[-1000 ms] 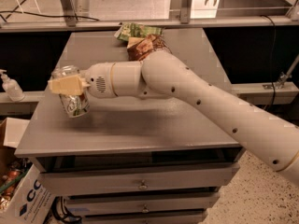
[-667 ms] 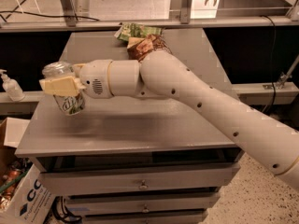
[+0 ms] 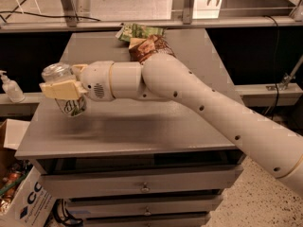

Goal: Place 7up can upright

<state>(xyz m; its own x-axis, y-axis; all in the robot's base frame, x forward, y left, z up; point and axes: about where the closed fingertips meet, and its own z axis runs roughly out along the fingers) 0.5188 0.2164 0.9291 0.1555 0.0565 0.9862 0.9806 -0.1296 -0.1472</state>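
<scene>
The 7up can (image 3: 66, 91) is a small silver can with a green logo and a shiny top, near the left edge of the grey table (image 3: 142, 126). It is held nearly upright, tilted a little, with its base above the tabletop. My gripper (image 3: 64, 86) is at the end of the white arm that reaches in from the right. Its cream fingers (image 3: 61, 90) are shut on the can's middle, one in front and one behind.
A brown-and-cream chip bag (image 3: 147, 48) and a green snack bag (image 3: 139, 32) lie at the back of the table, behind my arm. A white pump bottle (image 3: 12, 89) stands on a ledge to the left. Drawers sit below the tabletop; a box (image 3: 28, 207) lies on the floor.
The gripper with the can has moved a little left and up, and the can is tilted more than a second ago.
</scene>
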